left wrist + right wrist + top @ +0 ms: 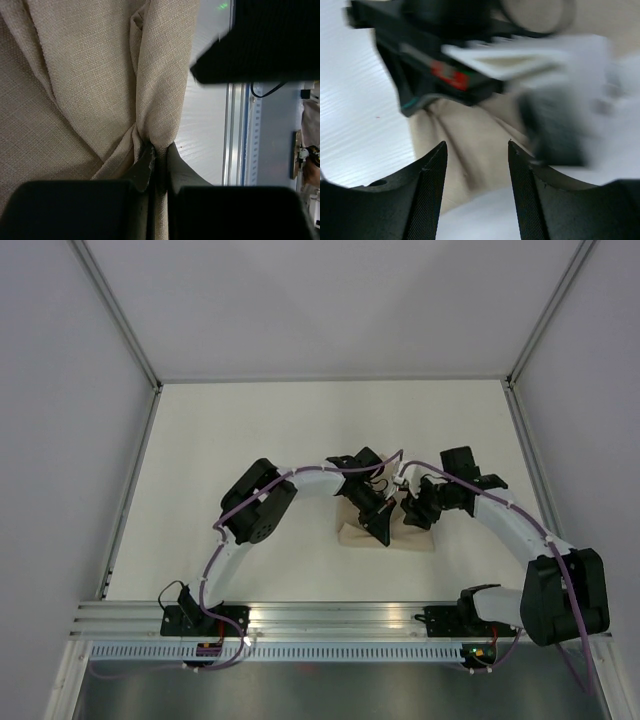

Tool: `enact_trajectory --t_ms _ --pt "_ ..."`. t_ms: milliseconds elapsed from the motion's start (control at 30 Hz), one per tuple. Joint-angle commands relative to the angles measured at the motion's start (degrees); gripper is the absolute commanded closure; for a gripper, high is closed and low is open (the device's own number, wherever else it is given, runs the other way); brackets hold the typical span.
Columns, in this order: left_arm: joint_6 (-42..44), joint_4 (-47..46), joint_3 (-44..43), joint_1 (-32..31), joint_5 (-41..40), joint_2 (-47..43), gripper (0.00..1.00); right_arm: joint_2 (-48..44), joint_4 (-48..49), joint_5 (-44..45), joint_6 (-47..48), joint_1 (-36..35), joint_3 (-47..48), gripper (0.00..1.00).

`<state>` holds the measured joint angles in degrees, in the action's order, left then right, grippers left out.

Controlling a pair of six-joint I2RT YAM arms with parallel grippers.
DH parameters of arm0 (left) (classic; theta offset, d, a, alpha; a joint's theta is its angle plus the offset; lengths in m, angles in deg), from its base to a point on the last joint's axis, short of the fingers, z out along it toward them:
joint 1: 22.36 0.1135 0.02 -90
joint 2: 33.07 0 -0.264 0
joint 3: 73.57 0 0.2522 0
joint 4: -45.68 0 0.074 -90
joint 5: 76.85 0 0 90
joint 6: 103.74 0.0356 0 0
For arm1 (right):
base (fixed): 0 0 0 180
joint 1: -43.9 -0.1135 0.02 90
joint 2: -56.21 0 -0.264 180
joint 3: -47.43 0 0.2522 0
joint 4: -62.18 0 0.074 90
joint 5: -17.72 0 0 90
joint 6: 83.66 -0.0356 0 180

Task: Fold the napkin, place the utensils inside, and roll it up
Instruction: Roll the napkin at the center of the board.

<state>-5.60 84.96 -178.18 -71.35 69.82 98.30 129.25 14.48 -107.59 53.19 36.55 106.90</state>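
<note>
Napkin (352,533) bunched compact, mid-tabletop (250,440), nearer near edge. Left gripper (160,151) pinching gathered cloth fold. Right gripper (477,150) jaws spread, empty, above napkin. Knife not visible, possibly wrapped inside. Likely late stage: rolling unfinished, bundle loose.

Bright, even light washes the white surface (300,420). The napkin (85,75) weave looks sharp, but the right wrist view above it is heavily motion-blurred.

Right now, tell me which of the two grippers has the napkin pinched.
The left gripper: its jaws are shut on a bunched fold of the beige napkin. The right gripper is open, its fingers apart and gripping nothing.
</note>
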Motion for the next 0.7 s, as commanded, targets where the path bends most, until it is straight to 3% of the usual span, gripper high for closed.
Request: enact_trajectory --t_ms 0,167,667 --pt "-1.46 7.88 -0.20 -0.32 -5.25 4.77 0.98 -1.93 -0.44 1.55 3.43 -6.25 -3.52 0.42" --pt "-3.04 8.14 -1.35 0.04 -6.66 5.91 0.98 -1.76 -0.61 3.14 2.37 -12.15 -5.37 0.42" --pt "-4.36 8.14 -2.49 0.30 -7.27 8.11 0.98 -3.34 1.84 6.22 2.63 -16.11 -10.12 0.44"
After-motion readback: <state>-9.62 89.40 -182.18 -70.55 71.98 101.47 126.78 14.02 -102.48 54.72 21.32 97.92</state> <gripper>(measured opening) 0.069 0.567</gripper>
